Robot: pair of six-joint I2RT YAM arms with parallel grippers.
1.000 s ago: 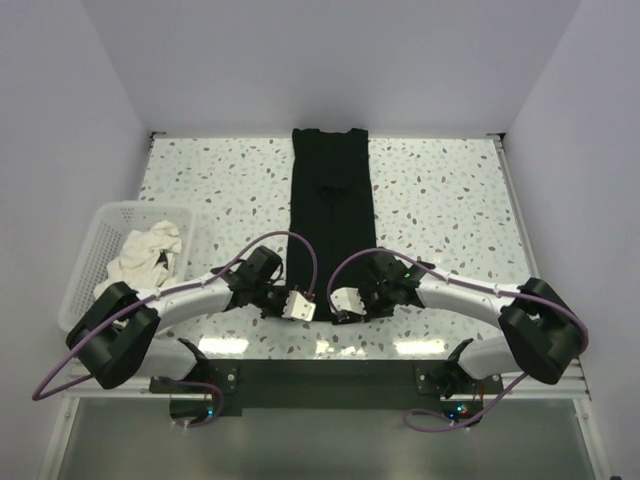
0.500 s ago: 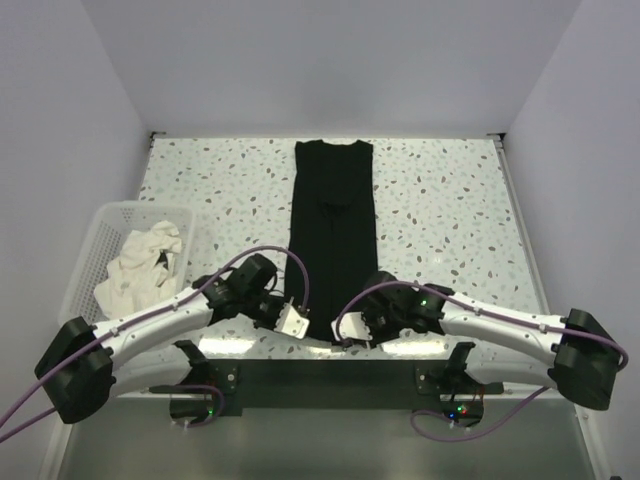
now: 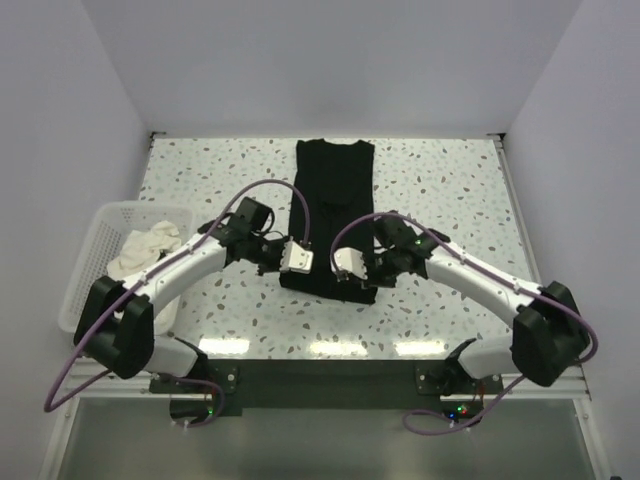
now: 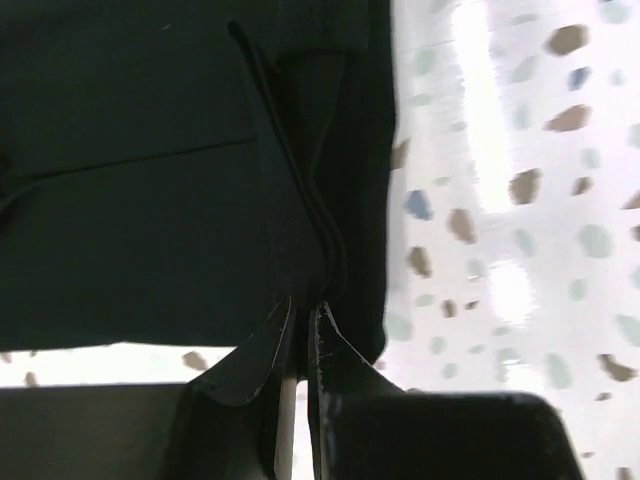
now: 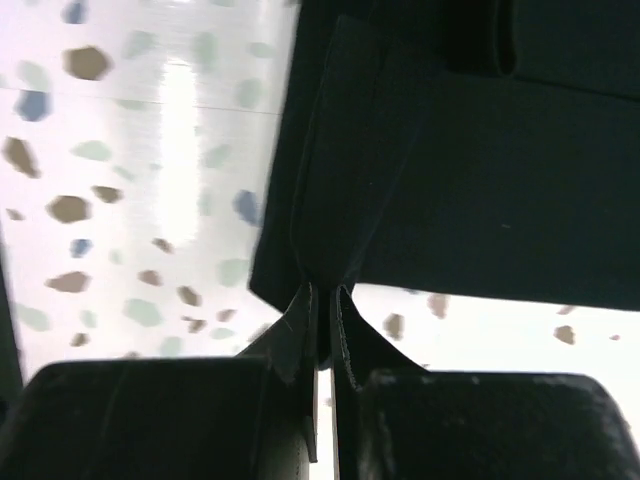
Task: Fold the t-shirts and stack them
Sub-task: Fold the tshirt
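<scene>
Plainly, left jaws and right jaws each pinched the black t-shirt [image 3: 335, 190] by its near hem. It reached the tabletop's [image 3: 450, 200] far edge.

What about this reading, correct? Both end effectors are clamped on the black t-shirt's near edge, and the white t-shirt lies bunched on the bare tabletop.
One slip: the top external view shows the white t-shirt bunched inside the basket instead. The left end effector and right end effector are indeed both clamped on the near edge of the black t-shirt.
</scene>
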